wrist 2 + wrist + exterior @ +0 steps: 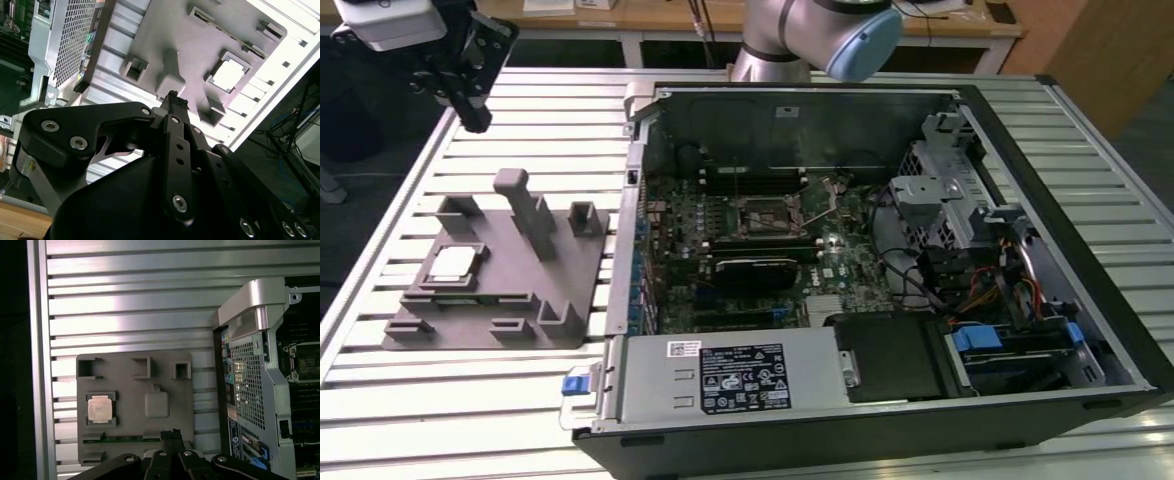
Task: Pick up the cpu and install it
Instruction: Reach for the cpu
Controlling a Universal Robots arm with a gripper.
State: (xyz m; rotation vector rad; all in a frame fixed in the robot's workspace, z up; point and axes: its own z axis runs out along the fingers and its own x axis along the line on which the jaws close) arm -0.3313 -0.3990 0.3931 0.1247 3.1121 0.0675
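The cpu (451, 264) is seated by the fixture's (507, 275) edge farthest from the computer case (787, 135), well apart from the gripper (475, 120) (closed, empty).

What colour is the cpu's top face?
Pale silver-grey metal; the cpu shows best in the first wrist view.

Soft overhead light fills the exterior view unevenly, leaving a near-white glare on the left of the slatted table (454, 400) and faint shadows around the grey fixture (494, 270). In the second wrist view the table (295, 45) and the cpu (227, 76) burn out to white, while my pincer (173, 97) sits dark. In the first wrist view glare bands streak the slats (150, 305), and the cpu (100, 408) glows pale pink.
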